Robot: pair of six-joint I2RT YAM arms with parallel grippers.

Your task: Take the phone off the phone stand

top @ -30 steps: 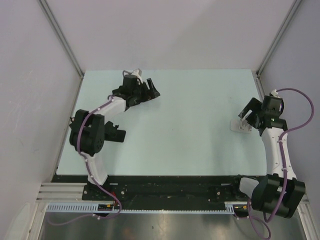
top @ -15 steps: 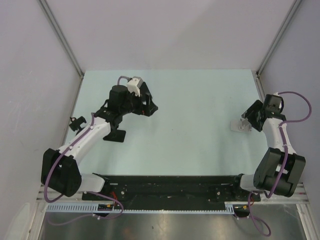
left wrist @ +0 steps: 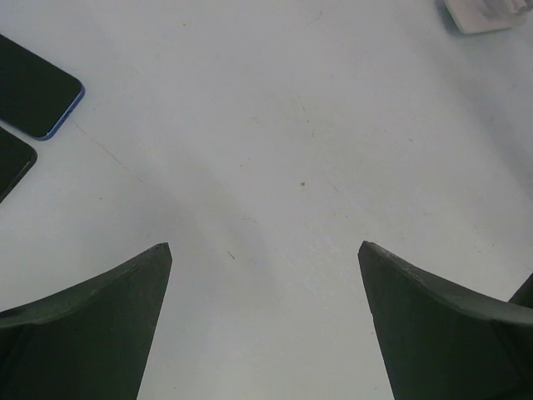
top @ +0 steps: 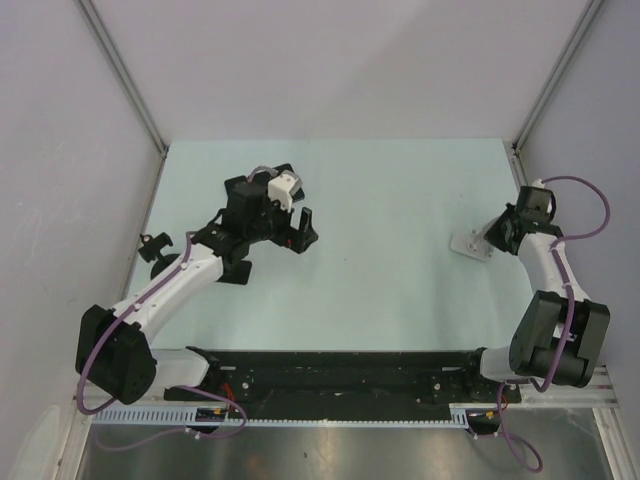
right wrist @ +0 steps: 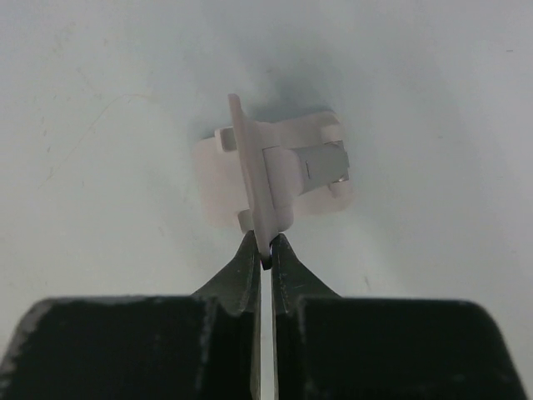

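Looks like a robotics lab test cell: pale green tabletop boxed in by plain grey panels on aluminium framing, left arm and right arm bolted along a black base rail beside a slotted cable duct.

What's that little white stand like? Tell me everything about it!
The phone stand is small, white and looks like plastic. It has a flat base on the table, a thin raised plate and a hinged-looking prop beside it. Nothing rests on it. The right gripper pinches the plate's near edge.
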